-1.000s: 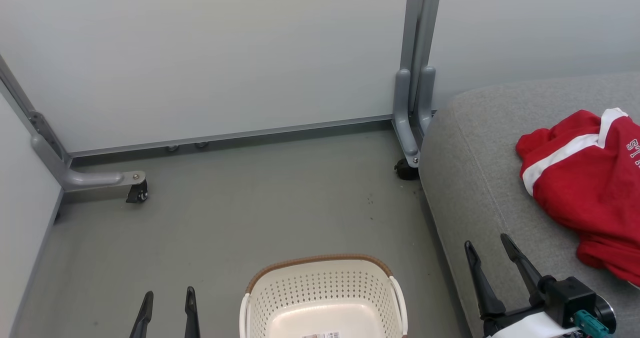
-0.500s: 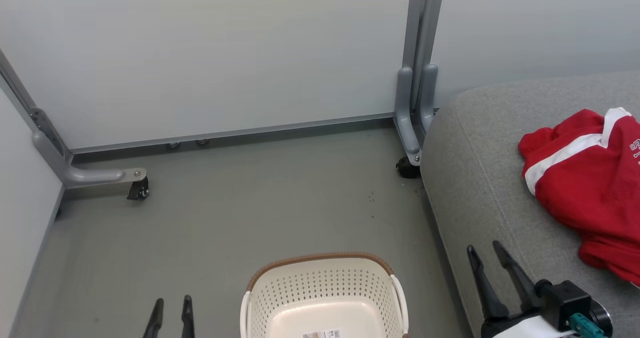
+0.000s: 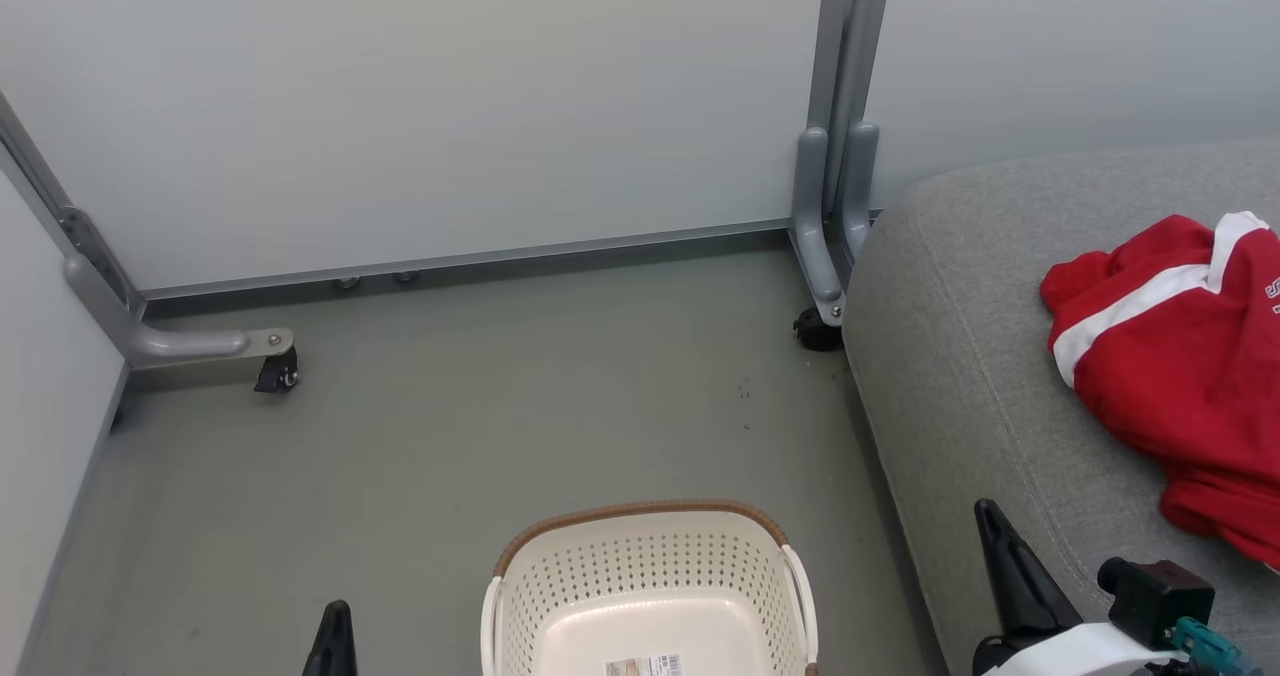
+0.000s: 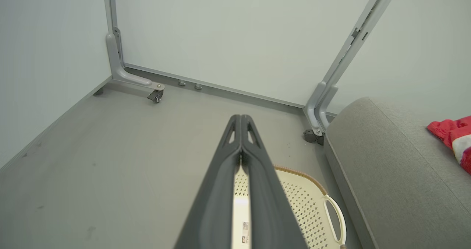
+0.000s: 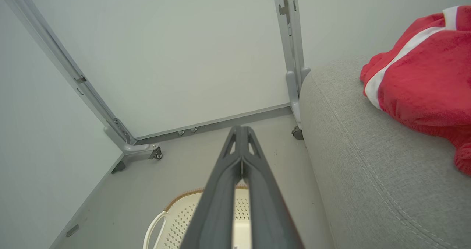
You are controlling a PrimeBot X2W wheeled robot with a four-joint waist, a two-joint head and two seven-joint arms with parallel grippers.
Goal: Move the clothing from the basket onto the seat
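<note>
The clothing (image 3: 1180, 356) lies heaped on the seat (image 3: 950, 376); the basket (image 3: 640, 509) holds none. Left end effector (image 3: 335, 616) and right end effector (image 3: 988, 516) are pinched together, empty, so the job seems not done yet.

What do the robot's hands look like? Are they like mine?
Not like yours. The left gripper and right gripper each have two long, dark grey jaws that narrow to a point, with small triangle-shaped holes near the ends. Behind the right one sit a black block, a white band and a little teal plug.
</note>
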